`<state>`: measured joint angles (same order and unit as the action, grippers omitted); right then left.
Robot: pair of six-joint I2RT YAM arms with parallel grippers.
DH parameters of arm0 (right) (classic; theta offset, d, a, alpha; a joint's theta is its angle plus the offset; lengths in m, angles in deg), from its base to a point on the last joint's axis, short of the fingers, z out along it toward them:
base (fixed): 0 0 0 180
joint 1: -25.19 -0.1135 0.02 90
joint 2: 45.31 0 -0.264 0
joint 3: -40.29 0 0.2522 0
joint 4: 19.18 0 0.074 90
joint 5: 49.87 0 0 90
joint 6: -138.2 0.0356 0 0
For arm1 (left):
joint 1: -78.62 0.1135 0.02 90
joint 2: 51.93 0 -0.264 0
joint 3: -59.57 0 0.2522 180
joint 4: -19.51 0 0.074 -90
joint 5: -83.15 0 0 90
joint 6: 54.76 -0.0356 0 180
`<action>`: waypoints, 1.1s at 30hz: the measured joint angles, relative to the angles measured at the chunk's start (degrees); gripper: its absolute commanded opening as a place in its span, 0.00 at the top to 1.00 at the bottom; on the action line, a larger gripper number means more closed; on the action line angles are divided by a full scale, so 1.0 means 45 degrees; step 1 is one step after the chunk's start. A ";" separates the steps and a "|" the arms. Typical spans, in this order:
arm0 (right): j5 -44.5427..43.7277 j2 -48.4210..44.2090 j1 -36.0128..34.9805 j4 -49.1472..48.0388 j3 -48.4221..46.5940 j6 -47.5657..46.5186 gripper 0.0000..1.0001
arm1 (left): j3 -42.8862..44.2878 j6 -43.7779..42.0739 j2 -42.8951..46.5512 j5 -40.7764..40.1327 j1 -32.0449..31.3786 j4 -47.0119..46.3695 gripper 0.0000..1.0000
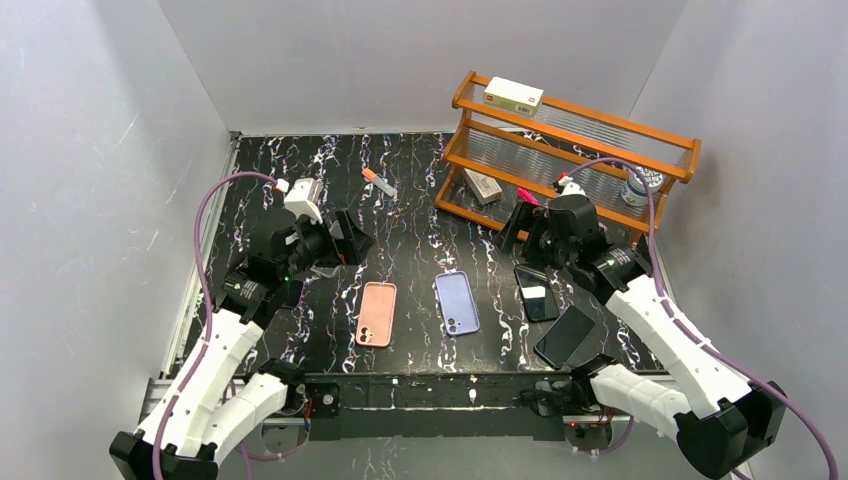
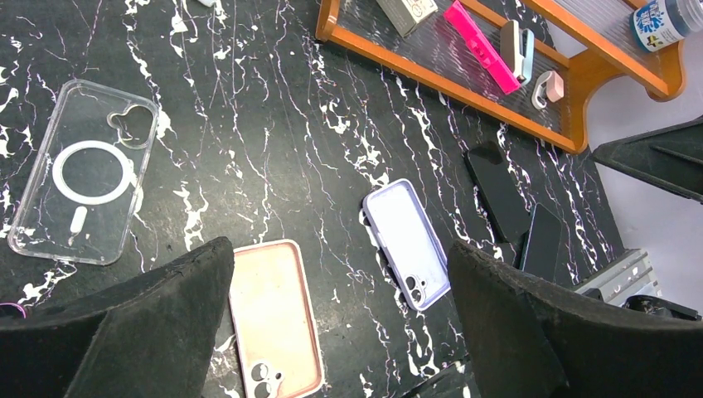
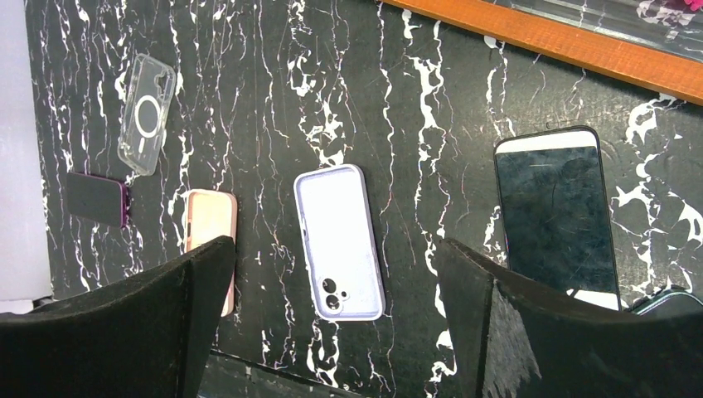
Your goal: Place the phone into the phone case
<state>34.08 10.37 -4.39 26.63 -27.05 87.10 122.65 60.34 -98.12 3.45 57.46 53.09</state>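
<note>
Right end effector hovers near phone (fingers spread wide), aimed downward.

A second dark phone, seemingly, is nearly all hidden behind the right claw.

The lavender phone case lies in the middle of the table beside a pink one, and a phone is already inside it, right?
Not quite. The lavender phone case does lie in the middle of the table beside the pink case, but it is empty: the right wrist view shows its bare inner lining.
</note>
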 measured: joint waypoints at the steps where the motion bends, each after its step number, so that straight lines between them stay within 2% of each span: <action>1: -0.0015 -0.0019 0.0000 0.0000 0.0000 0.0015 0.01 | 0.0000 -0.0005 0.0000 -0.0005 0.0000 0.0000 0.02; 8: -0.0029 -0.0015 0.0000 0.0078 0.0000 0.0301 0.01 | -0.0044 0.0063 -0.0058 -0.0549 0.0000 0.0141 0.02; 14: -0.0005 0.0160 0.0000 0.0364 0.0000 0.0627 0.02 | -0.0248 0.0413 -0.0967 -0.1438 0.0000 0.0763 0.07; 20: -0.0520 0.0816 0.0000 0.1054 0.0121 0.1219 0.01 | -0.1025 0.0840 -0.2351 -0.1049 0.0000 0.1122 0.11; 28: -0.1875 0.2341 0.0000 0.1875 0.0986 0.1661 0.01 | -0.2327 0.1569 -0.3453 -0.0457 -0.0010 0.0971 0.22; 33: -0.2997 0.2793 0.0005 0.1671 0.1598 0.1613 0.01 | -0.2735 0.1909 -0.4187 -0.0272 -0.0136 0.0646 0.23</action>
<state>20.60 22.94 -4.37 34.15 -19.86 94.35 110.34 68.93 -116.96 2.23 56.84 55.99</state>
